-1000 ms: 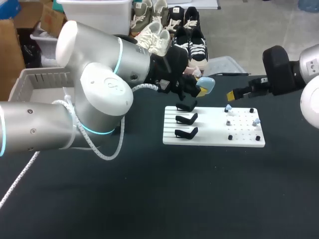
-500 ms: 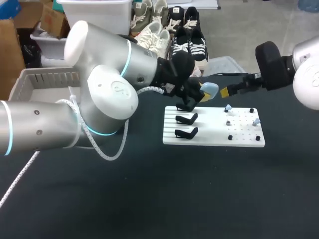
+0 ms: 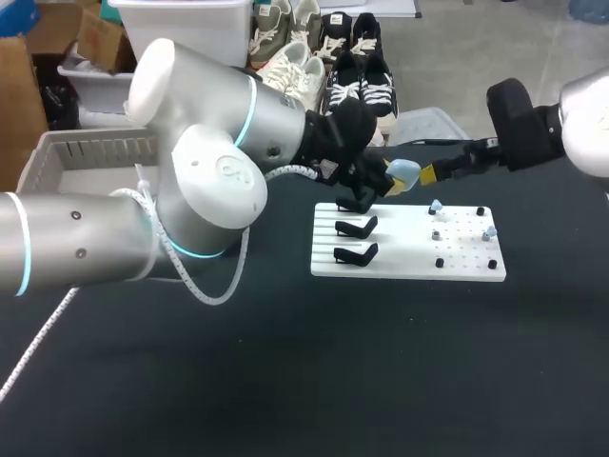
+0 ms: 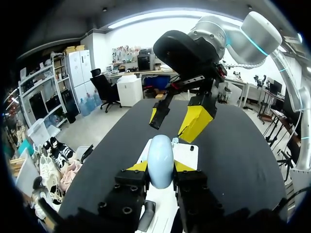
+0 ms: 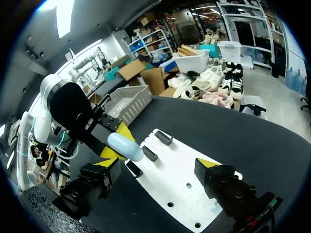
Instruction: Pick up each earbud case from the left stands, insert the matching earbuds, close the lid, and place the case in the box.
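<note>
My left fingers are clamped on the pale blue case, one yellow tip on each side of it. They hold it in the air above the far edge of the white board. In the left wrist view the case stands upright between the tips, and it looks closed.

My right fingers are spread wide and hold nothing. They face the case from the other side. In the right wrist view one tip sits just beside the case; I cannot tell whether it touches.

The board lies flat on the dark surface. Three black stands sit in a column on its left part. On its right part there are two pale blue earbuds and a few empty dark holders. The grey box is at the surface's far left, well apart from the case.
</note>
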### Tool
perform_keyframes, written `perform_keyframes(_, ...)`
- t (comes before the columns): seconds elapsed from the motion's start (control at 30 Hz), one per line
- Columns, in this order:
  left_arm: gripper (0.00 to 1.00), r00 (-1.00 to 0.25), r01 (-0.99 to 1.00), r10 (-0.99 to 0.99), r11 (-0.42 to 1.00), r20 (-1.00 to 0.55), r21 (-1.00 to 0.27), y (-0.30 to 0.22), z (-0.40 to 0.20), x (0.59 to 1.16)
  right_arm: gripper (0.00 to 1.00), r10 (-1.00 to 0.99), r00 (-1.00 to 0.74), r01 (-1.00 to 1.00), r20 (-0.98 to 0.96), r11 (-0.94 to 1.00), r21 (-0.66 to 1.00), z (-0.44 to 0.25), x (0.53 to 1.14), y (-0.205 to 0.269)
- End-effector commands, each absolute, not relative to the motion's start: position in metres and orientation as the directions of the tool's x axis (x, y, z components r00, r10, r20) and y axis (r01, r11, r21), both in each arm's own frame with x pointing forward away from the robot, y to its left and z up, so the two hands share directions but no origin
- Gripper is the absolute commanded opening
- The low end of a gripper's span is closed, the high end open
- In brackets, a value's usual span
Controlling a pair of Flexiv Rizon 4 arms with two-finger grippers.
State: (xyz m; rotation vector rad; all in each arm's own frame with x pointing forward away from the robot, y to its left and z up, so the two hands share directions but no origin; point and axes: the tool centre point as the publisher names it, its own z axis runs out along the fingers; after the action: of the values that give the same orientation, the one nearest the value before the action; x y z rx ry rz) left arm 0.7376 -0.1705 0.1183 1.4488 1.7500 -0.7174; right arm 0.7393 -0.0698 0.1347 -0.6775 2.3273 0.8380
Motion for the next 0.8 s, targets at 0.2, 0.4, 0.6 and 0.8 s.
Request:
perform_keyframes(0.2,0.00,-0.092,0.977,0.559,0.209,-0.824,0.032,-0.175,0.123,0.743,1.00,-0.266,-0.708,-0.635,-0.654,0.645,0.425,0.130,0.745,-0.066)
perform_keyframes(0.4,0.00,-0.088,0.980,0.554,0.199,-0.828,0.028,-0.176,0.124,0.739,1.00,-0.266,-0.709,-0.636,-0.653,0.641,0.429,0.128,0.747,-0.066)
perform_keyframes(0.6,0.00,-0.089,0.982,0.553,0.190,-0.828,0.021,-0.176,0.123,0.735,1.00,-0.265,-0.708,-0.634,-0.655,0.645,0.426,0.130,0.749,-0.068)
perform_keyframes(0.8,0.00,-0.092,0.983,0.557,0.185,-0.826,0.016,-0.175,0.118,0.733,1.00,-0.270,-0.694,-0.644,-0.668,0.648,0.407,0.138,0.750,-0.069)
